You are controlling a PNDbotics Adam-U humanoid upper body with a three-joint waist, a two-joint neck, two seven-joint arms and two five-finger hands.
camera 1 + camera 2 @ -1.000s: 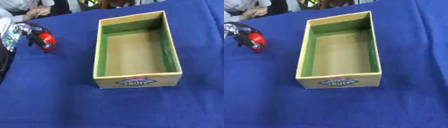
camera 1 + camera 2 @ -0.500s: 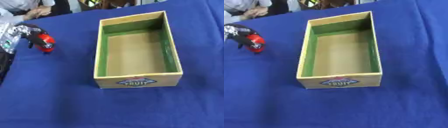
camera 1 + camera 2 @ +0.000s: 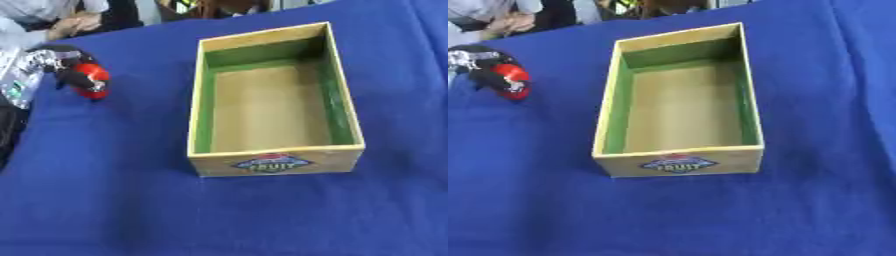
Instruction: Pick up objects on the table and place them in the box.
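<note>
A: Covering the whole table (image 3: 105,200) is a blue cloth, soft and matte, with faint creases. What sits on it?

B: A roughly square box (image 3: 276,162), pale wood on the outside, with thin straight walls. The inner walls are painted green and the floor is bare tan board. The near end panel carries a blue and red label with the word FRUIT. Nothing shows inside it.

A: And the thing to be picked up?

B: A small red object (image 3: 90,80), rounded and glossy, well to the left of the box, near the table's left edge. Dark bands cross it where fingers wrap over it, so its full outline is hidden and I cannot say what it is.

A: Which hand has it?

B: The left hand (image 3: 54,61), black with silver parts, coming in from the left side. Its fingers are curled round the red object, closing on it from above. Whether the object rests on the cloth or is just clear of it I cannot tell.

A: The arm behind?

B: Cut off by the left border; only a silver-grey section shows.
</note>
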